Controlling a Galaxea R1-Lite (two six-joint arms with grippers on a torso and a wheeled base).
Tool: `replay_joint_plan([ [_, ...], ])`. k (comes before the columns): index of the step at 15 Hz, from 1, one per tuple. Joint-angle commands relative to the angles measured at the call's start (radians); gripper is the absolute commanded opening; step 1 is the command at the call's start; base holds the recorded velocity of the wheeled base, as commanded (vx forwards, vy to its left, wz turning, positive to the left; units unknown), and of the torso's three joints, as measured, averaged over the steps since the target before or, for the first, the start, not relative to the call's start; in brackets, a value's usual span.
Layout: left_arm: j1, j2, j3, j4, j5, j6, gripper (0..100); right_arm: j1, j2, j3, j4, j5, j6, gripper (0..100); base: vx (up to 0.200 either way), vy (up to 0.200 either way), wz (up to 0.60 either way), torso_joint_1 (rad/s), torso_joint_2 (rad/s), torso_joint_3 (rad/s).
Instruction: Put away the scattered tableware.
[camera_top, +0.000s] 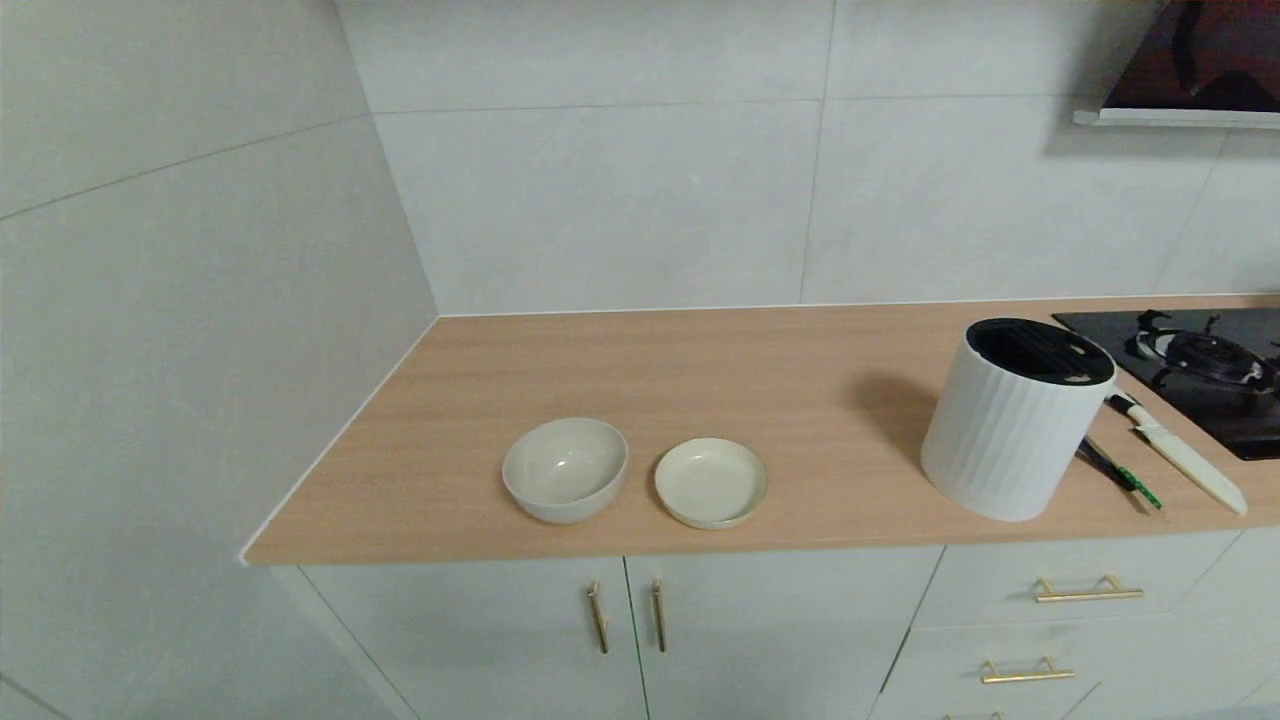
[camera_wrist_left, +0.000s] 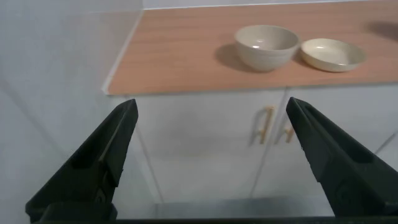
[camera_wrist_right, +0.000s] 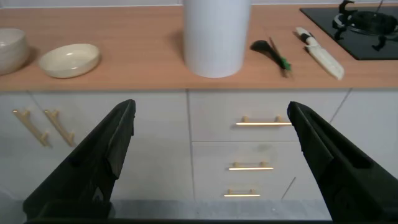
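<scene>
**A:** A wooden worktop (camera_top: 700, 360) is running along a tiled wall, with white cupboards underneath. What is the head view giving us?

**B:** A pale bowl (camera_top: 565, 468) and a shallow dish (camera_top: 711, 481) are sitting just beside each other, not touching. A ribbed white holder (camera_top: 1015, 420) is standing near the hob (camera_top: 1200, 370), with a knife (camera_top: 1185, 455) and a dark utensil (camera_top: 1120, 473) lying beside it.

**A:** And the left wrist?

**B:** The left pincer (camera_wrist_left: 210, 109) is hanging spread wide, gripping nothing. The bowl (camera_wrist_left: 266, 45) is lying ahead of it, well apart, with the dish (camera_wrist_left: 333, 53) just past the bowl.

**A:** The right wrist?

**B:** The right pincer (camera_wrist_right: 210, 109) is also gaping, empty. The holder (camera_wrist_right: 216, 37) is standing straight ahead of it, well apart. The knife and utensil are lying off to its right, the dish to its left.

**A:** How will these things be handling?

**B:** The bowl and dish are looking like glazed ceramic, so probably stiff, smooth, slippery and breakable. I'd be taking each by the rim, one finger inside and one outside. The knife is best taken by its handle.
</scene>
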Motion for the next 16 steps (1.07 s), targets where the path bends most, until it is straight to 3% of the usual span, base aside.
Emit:
replay_joint_plan([
  [1, 0.0, 0.0, 0.0, 0.0, 0.0, 0.0, 100, 0.0, 0.0, 0.0, 0.0, 0.001, -0.001, 100, 0.0, 0.2, 0.0, 0.002, 0.0, 0.007],
  [4, 0.0, 0.0, 0.0, 0.0, 0.0, 0.0, 100, 0.0, 0.0, 0.0, 0.0, 0.001, -0.001, 100, 0.0, 0.2, 0.0, 0.002, 0.0, 0.001],
  [16, 0.0, 0.0, 0.0, 0.0, 0.0, 0.0, 100, 0.0, 0.0, 0.0, 0.0, -0.001, -0.001, 100, 0.0, 0.0, 0.0, 0.0, 0.0, 0.0],
])
